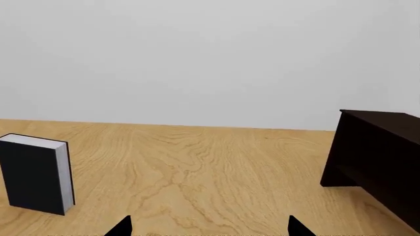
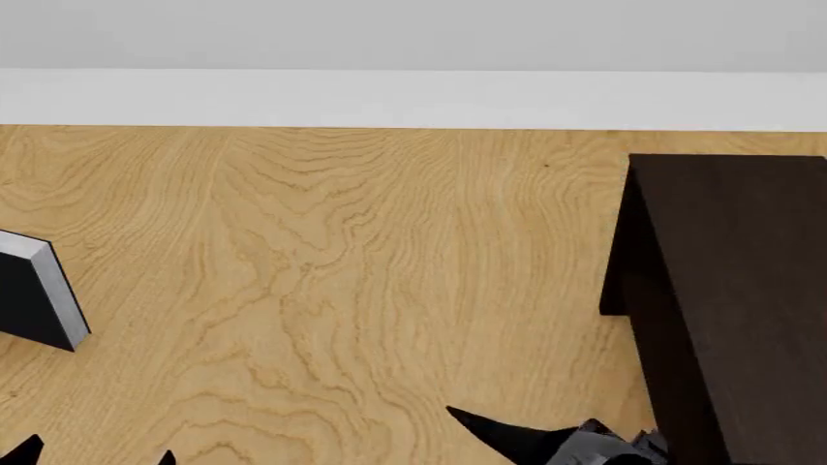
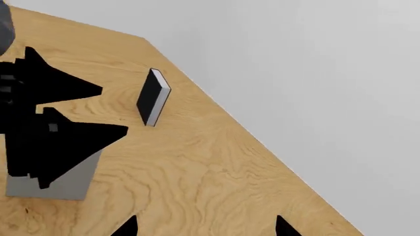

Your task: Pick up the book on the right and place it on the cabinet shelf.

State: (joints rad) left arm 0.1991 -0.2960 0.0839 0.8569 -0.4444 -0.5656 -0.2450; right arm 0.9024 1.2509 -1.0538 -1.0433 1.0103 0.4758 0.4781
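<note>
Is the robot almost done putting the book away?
Not yet, it has hardly started. No book shows on the cabinet. The left tool and right tool are both open and empty. The black slab with white pages standing on the table is the book. Grabbing it, lifting it and setting it on the cabinet are all still left.

Left tool [image 3: 78,110] showing as matte black, angular wedge-shaped fingers tapering to sharp points, mounted on a blocky black body above a plain light-grey housing. Right tool [image 2: 517,438] showing a black pointed finger joined to a grey metallic wrist part. No cables, screws or markings showing.
</note>
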